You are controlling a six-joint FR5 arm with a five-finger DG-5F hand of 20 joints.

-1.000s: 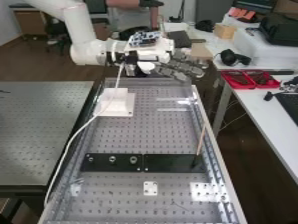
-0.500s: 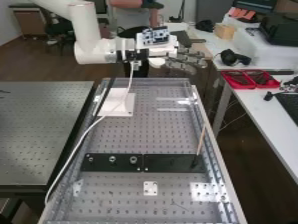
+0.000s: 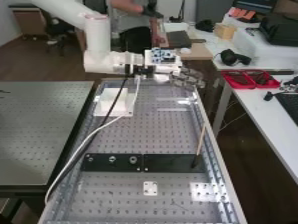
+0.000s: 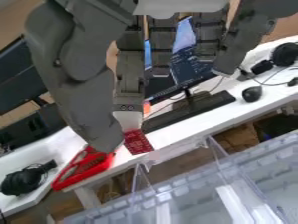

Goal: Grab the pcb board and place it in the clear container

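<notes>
- Hand (image 3: 188, 78), dark grey, hung over the far end of the perforated desk (image 3: 153, 132), near its far right corner in the high view, with its fingers curled and pointing away from the white arm (image 3: 98, 42).
- Between the tip of its thumb (image 4: 106, 135) and a pale fingertip (image 4: 130, 120), it held nothing; the red pcb board (image 4: 138, 142) lay on the white desk beyond them in the wrist view.
- Near the board, but apart from it, ran the ribbed rim of the clear container (image 4: 181, 187); white strips (image 4: 236, 202) showed through its transparent plastic.
- On the arm's wrist sat a blue-and-white circuit module (image 3: 161, 55), and from the wrist a black cable (image 3: 111, 111) and a white cable (image 3: 100, 129) ran down over the perforated desk.
- Toward that desk's far left stood a white block (image 3: 120, 102) on a square base.
- Closer to the high camera, two black plates (image 3: 110, 161) lay side by side across the perforated surface, a thin wooden stick (image 3: 201, 140) rising at a slant from the right one, and a small white plate (image 3: 150, 188) lay beyond them, nearer the camera.
- Beside all this, the white desk (image 3: 249, 117) carried red trays (image 3: 249, 80), black headphones (image 3: 233, 57), a keyboard (image 4: 199, 109) and a mouse (image 4: 252, 93).
</notes>
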